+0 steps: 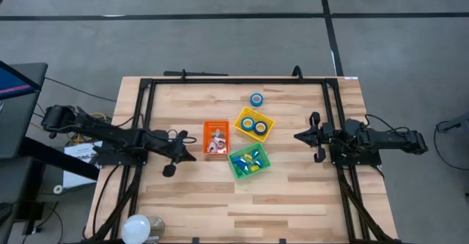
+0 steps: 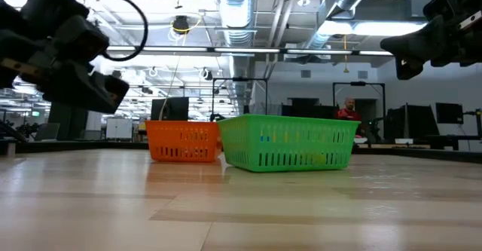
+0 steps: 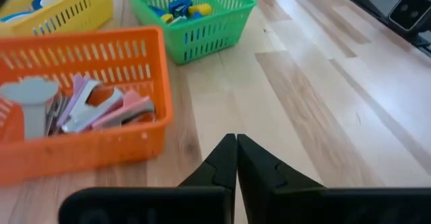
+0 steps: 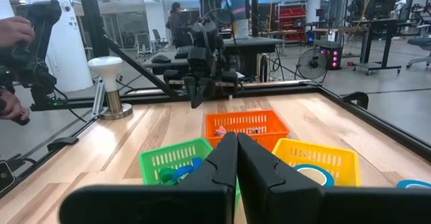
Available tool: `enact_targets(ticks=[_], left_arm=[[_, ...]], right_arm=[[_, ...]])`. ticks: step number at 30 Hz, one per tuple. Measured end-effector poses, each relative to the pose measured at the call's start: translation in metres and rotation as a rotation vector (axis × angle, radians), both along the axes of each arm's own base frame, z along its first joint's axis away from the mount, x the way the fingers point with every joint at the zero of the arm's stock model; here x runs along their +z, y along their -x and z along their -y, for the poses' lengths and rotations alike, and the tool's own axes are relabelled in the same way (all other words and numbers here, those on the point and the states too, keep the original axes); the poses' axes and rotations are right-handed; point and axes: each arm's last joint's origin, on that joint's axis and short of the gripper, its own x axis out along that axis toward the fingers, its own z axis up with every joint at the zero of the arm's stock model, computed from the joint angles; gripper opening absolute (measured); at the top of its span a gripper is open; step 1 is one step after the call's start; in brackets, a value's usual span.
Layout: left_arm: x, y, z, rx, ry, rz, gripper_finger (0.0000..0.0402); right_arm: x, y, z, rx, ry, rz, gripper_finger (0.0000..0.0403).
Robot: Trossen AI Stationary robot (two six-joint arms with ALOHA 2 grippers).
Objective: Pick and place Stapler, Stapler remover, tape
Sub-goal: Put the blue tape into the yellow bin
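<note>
This is a large open robotics lab or workshop hall. Exposed silver ventilation ducts [image 2: 241, 13] and pipes run under a bare ceiling hung with strip lights. Behind the wooden worktop [image 1: 293, 193], which sits in a black metal frame [image 1: 143, 90], stand more black-framed workstations with monitors [image 2: 169, 108], desks and cables. A floor fan [image 4: 311, 64] and red shelving [image 4: 291, 15] show farther back. The floor is grey concrete marked with dark lines [image 1: 220, 15].
</note>
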Motion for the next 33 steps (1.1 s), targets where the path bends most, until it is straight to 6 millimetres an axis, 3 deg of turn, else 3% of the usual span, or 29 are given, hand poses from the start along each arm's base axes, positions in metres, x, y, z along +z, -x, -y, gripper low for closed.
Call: enact_targets(ticks=[5, 33], left_arm=[[-0.009, 0.011, -0.001, 0.002, 0.001, 0.010, 0.0003], [0.021, 0.031, -0.003, -0.019, -0.023, 0.237, 0.0004]], right_arm=[[0.000, 0.000, 0.000, 0.000, 0.000, 0.000, 0.0001], [0.000, 0.000, 0.000, 0.000, 0.000, 0.000, 0.0001]])
